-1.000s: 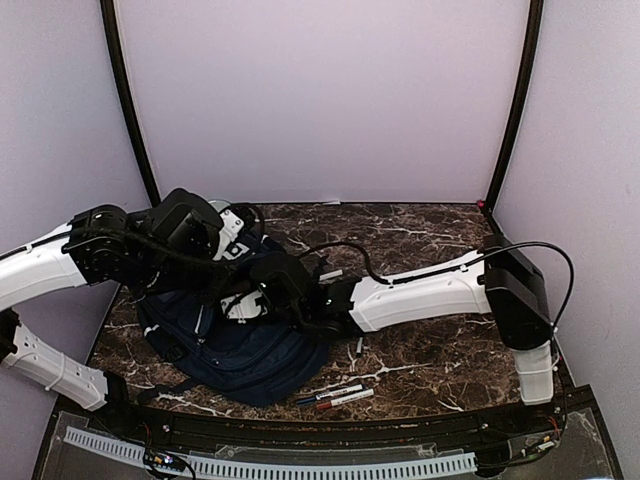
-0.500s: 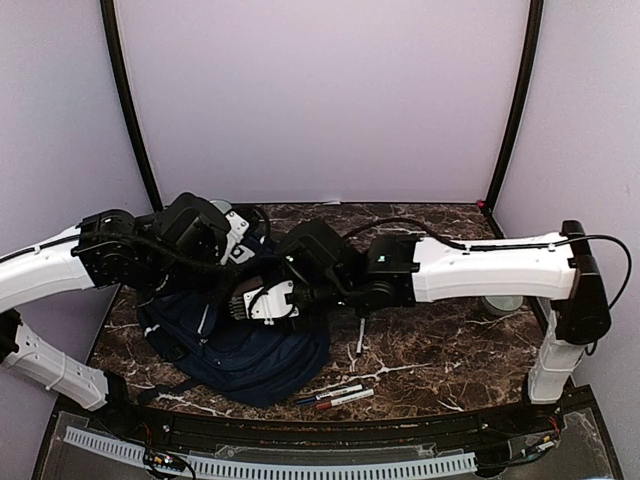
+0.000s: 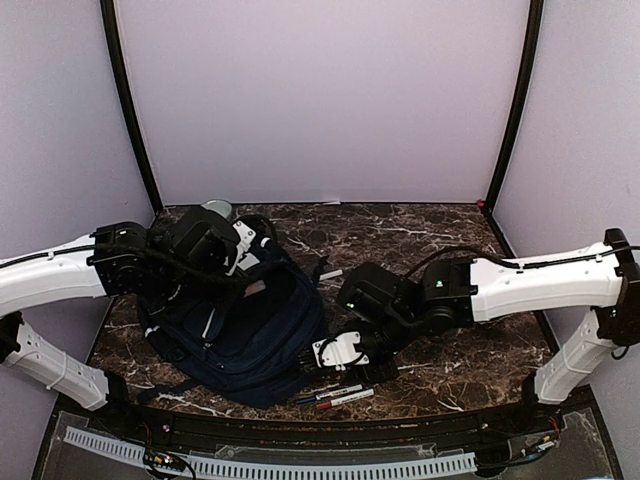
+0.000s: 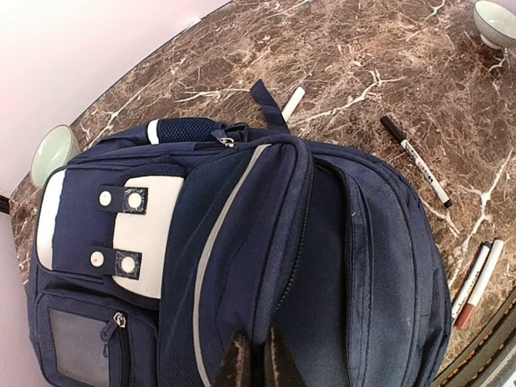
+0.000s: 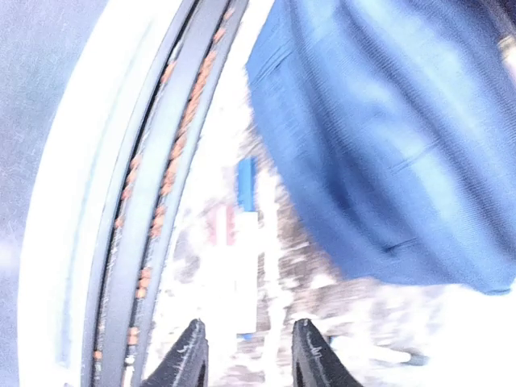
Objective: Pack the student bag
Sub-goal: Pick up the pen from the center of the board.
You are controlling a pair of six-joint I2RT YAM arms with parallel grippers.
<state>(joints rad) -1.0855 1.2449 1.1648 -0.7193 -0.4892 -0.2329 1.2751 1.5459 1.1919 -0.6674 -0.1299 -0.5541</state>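
No readable text on the student bag (image 4: 242, 242) or markers (image 4: 416, 162).

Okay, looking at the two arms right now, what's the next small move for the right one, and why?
Probably lower the right gripper onto the markers and close on one. Its jaws stand apart and empty close over them, while the left gripper is pinched shut on the backpack, seemingly holding its opening up.

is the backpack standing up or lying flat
Lying flat: the student bag rests on the marble table with its front side and grey patch facing up at the camera.
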